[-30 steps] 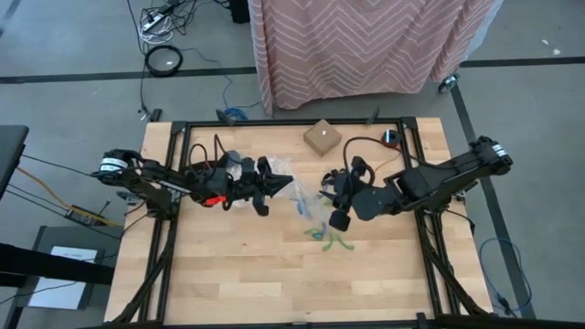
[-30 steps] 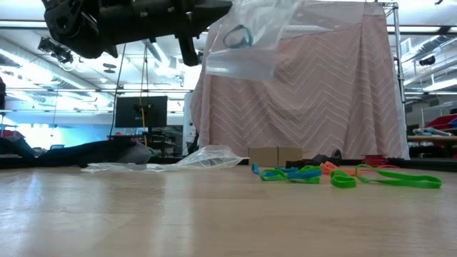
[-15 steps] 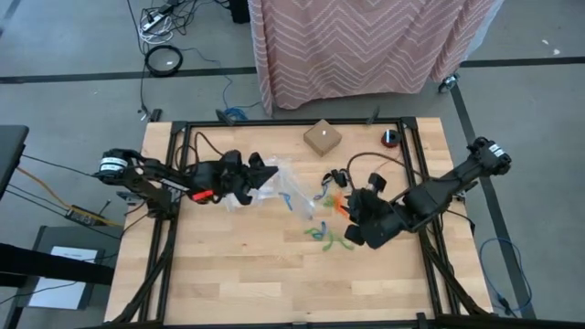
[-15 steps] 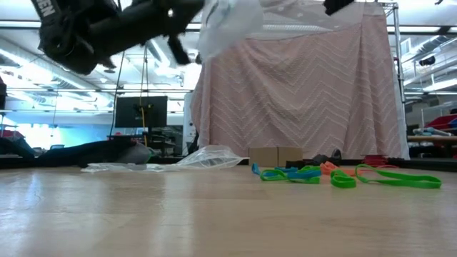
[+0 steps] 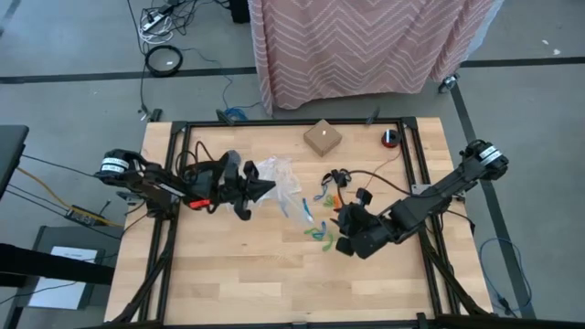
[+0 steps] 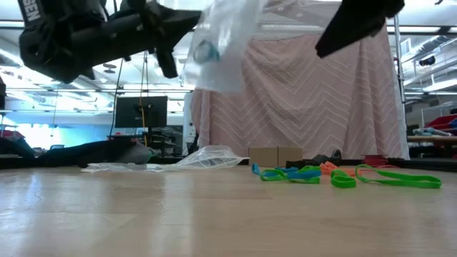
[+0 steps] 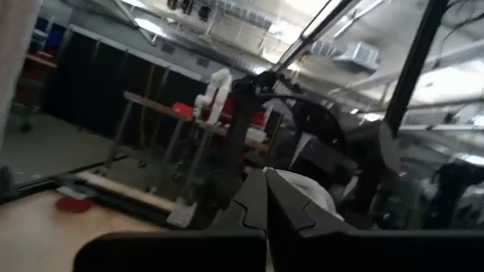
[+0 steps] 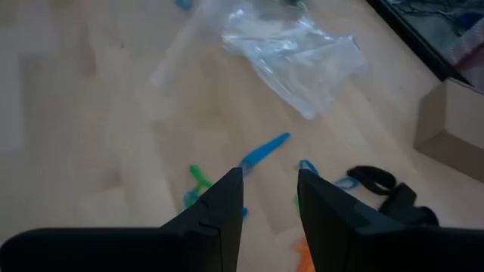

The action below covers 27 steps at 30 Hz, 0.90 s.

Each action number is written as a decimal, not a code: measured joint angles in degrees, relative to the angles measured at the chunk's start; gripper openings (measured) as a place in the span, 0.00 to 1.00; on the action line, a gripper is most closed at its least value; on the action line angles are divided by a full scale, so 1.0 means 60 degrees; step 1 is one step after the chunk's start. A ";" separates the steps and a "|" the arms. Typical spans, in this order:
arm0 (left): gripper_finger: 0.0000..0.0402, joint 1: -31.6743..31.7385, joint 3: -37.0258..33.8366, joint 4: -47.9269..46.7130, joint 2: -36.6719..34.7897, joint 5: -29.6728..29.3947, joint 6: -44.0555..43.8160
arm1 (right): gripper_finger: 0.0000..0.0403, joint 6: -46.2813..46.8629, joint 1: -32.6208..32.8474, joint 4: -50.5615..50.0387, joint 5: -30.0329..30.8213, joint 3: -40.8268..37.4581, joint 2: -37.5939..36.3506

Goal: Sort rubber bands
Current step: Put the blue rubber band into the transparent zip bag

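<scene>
Table (image 5: 228,274): wood, black frame.
Room: pink cloth (image 5: 366,46) behind.
Low view: blue band inside bag (image 6: 218,43).
Left gripper (image 5: 265,189): clamped on bag.
Right gripper (image 5: 343,239): parted, empty.
Bands (image 5: 320,233): table centre.

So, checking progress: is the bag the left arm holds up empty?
Not empty: the raised clear bag shows a blue rubber band inside.

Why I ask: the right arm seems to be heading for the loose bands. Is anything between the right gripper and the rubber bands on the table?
Nothing visible blocks it. The right gripper, fingers apart, hangs above the rubber bands, with only bare table between. The clear bags lie beyond them, aside.
</scene>
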 joint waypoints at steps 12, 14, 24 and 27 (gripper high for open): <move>0.00 -0.0307 -0.0262 -0.0002 0.0002 0.0732 0.1492 | 0.28 -0.1826 -0.0066 0.2875 0.0771 -0.0720 -0.0004; 0.00 -0.0306 -0.0178 -0.0004 0.0002 0.0727 0.1666 | 0.28 -0.1928 0.0001 0.3161 0.0749 -0.0799 -0.0004; 0.00 0.0786 0.0063 -0.0030 -0.0115 0.1109 0.1890 | 0.29 -0.2627 0.0552 0.6750 0.1501 -0.1574 0.0150; 0.00 0.1038 0.0156 0.0002 -0.0119 0.1213 0.1754 | 0.29 -0.3107 0.0496 0.7489 0.2332 -0.1735 0.0541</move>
